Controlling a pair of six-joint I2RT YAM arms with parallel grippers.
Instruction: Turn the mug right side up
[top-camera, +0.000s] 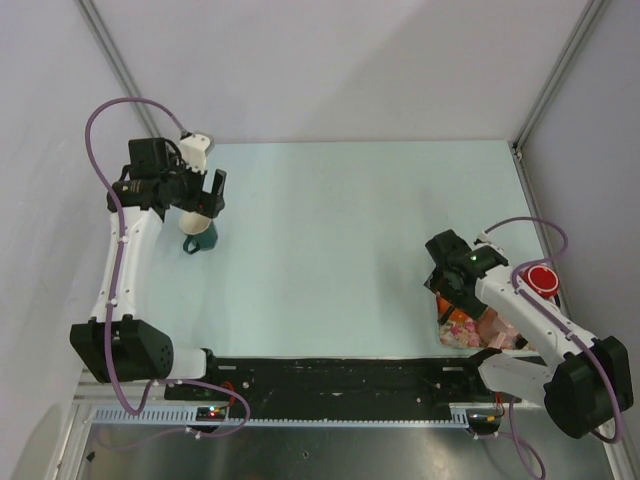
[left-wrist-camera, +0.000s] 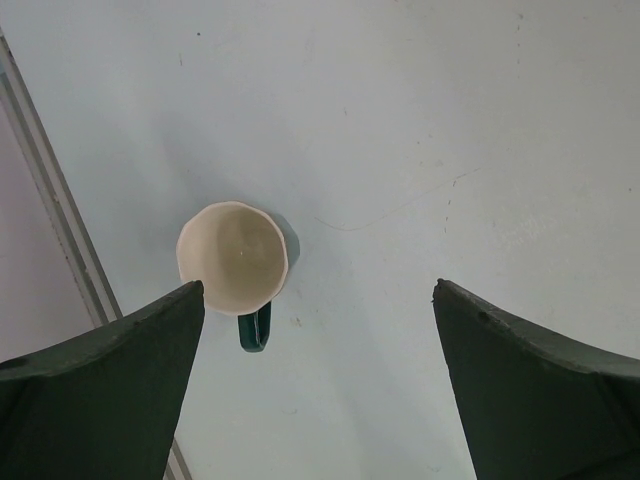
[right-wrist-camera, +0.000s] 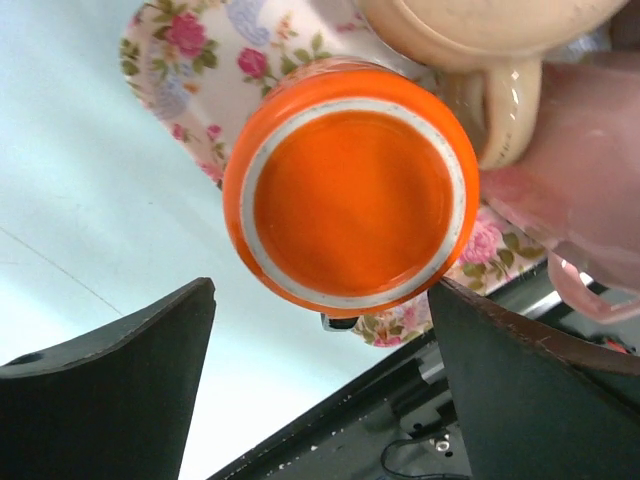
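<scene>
**Task step.** A mug (top-camera: 198, 236) stood on the tabletop (top-camera: 350, 230) near the far-left corner, close to the left edge. In the left wrist view its pale, smooth face (left-wrist-camera: 233, 257) pointed up and the green handle pointed sideways. This read as the open mouth, so this mug appeared upright already, although a pale base could not be fully ruled out. The next move called for the right gripper to close on the inverted orange cup.

**End effectors.** The left end effector (left-wrist-camera: 317, 290) hovered above the mug with jaws spread wide, holding and touching nothing. The right end effector (right-wrist-camera: 320, 290) was also wide open and empty. It hung over an inverted orange cup (right-wrist-camera: 350, 190) on a floral tray (right-wrist-camera: 190, 70) at the near-right corner.
</scene>
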